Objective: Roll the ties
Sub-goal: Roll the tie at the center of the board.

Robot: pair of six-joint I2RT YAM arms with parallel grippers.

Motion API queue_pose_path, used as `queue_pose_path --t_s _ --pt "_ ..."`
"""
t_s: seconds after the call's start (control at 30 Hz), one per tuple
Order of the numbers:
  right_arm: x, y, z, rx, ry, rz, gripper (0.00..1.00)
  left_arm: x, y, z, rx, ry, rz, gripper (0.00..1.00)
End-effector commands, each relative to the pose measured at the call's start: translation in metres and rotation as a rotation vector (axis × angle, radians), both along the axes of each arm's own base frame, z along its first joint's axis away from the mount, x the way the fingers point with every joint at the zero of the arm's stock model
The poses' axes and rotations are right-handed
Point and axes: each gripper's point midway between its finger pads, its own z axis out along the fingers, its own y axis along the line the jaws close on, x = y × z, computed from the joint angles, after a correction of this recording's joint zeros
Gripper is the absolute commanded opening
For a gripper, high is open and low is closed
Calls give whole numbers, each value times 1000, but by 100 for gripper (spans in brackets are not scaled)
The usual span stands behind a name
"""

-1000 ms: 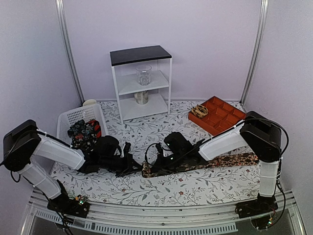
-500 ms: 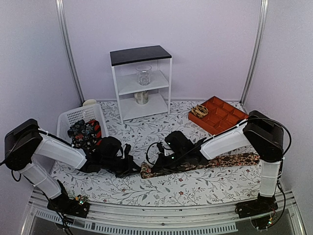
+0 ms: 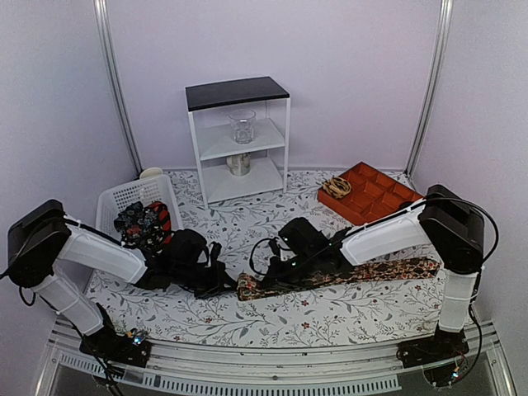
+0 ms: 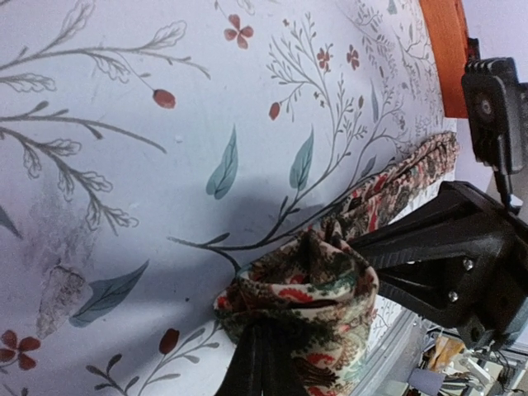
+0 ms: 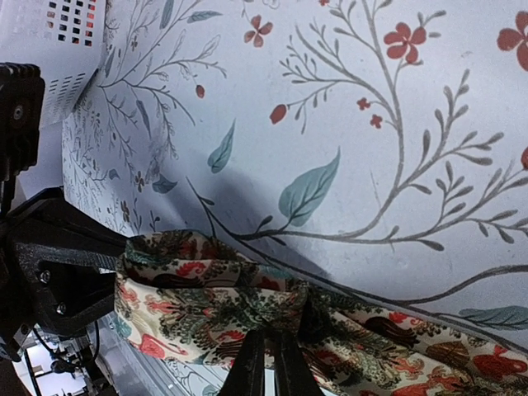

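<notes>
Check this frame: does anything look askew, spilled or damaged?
Nothing spilled or damaged. One end of the tie is bunched into a loose, lopsided fold, pinched by the left end effector and right end effector.

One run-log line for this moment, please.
stage: first turn | left hand: shut on long brown floral-print fabric necktie, folded end | right hand: shut on same end | remainder: flat, unrolled

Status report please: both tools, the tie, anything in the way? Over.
Left tool shut on tie, folded end. Right tool shut on same fold. Tail lies flat rightward. Basket, tray well apart.
</notes>
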Motion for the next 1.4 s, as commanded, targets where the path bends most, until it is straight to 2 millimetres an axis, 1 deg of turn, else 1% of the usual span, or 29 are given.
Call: queue_pose_path --t_s 0.0,0.17,0.33,0.47,0.6,0.77,0.87,1.0,1.17,1.37 --pt "8 12 5 20 -13 10 7 1 -6 7 -2 -26 -21 0" --pt "8 32 6 54 1 38 7 3 -12 12 -16 -36 -32 0" --pt "6 37 -1 42 22 34 6 3 -12 10 -4 -32 -34 0" --pt "7 44 8 84 4 51 6 4 -14 10 -8 -34 -34 0" --pt "0 50 15 141 40 69 6 5 -17 12 -9 -42 -41 0" --pt "-2 43 23 153 49 40 7 7 -23 22 -33 -84 -63 0" --pt "3 38 18 135 41 21 6 8 -27 26 -41 -99 -75 0" --pt "7 29 9 108 27 0 6 6 -32 27 -42 -106 -93 0" --pt "9 21 17 108 -15 -13 6 5 -41 27 -40 -115 -121 0" --pt "9 9 18 108 -40 -34 7 4 -51 29 -24 -125 -150 0"
